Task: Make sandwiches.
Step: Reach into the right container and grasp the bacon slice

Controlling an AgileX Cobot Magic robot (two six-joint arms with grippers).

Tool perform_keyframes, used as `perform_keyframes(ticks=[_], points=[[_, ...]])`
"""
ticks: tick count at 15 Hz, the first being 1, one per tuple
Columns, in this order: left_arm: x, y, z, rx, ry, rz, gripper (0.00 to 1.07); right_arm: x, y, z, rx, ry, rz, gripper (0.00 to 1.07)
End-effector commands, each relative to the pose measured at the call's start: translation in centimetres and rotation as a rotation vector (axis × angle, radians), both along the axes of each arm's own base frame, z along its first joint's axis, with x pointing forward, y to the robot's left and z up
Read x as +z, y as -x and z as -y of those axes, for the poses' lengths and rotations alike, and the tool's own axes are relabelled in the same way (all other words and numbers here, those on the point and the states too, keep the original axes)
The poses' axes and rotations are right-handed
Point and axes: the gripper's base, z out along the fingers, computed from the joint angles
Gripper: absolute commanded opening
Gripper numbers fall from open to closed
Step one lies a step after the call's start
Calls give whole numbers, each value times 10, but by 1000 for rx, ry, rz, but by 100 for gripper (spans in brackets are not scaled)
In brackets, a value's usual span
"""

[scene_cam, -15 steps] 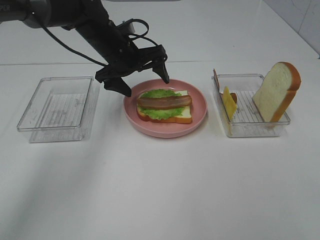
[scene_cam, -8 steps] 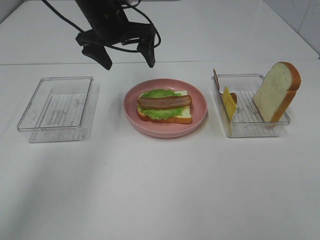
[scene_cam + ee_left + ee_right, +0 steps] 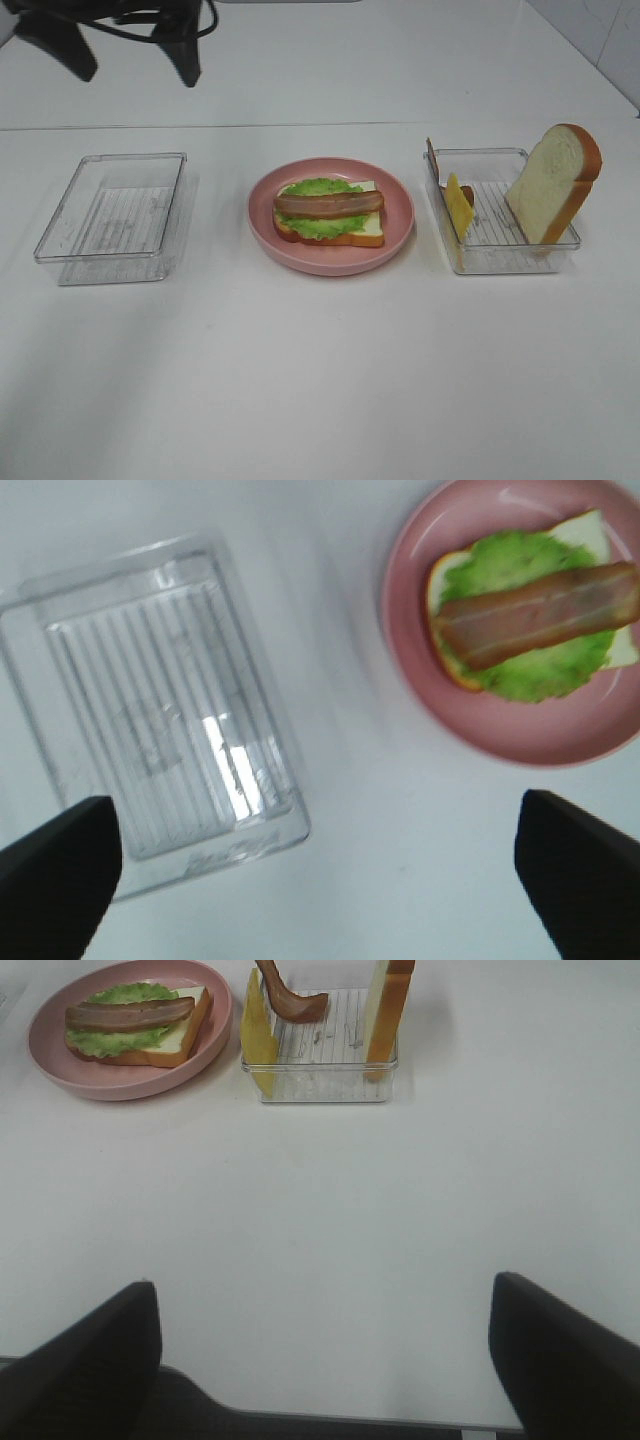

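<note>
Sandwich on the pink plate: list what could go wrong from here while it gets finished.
1. The bacon strip lies loose on the lettuce; a layer set down off-centre could push it off.
2. The bread slice leans upright in the tray; a clumsy grab could topple it out.
3. The cheese slice stands on edge close to the tray's wall, so jaws may hit plastic.

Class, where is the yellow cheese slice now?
Exterior high view, right side: the cheese slice stands on edge in the right-hand tray, at its wall nearest the pink plate.
</note>
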Motion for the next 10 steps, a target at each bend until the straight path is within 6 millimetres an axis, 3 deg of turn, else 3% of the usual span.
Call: perform_keyframes(ticks=[1,2,6,7,10], points=[[1,37,-35,25,-58,-140,100,-1,2,0,0,2,22,87],[4,56,-58,62,-72,-156,100,-1,2,0,0,2,22,87],[14,105,-112,165,-86,-138,100,-1,2,0,0,2,22,87],[15,128,-129,222,-77,-98,100,-1,2,0,0,2,22,87],[10,168,-139,246,-80,-70,100,-1,2,0,0,2,22,87]])
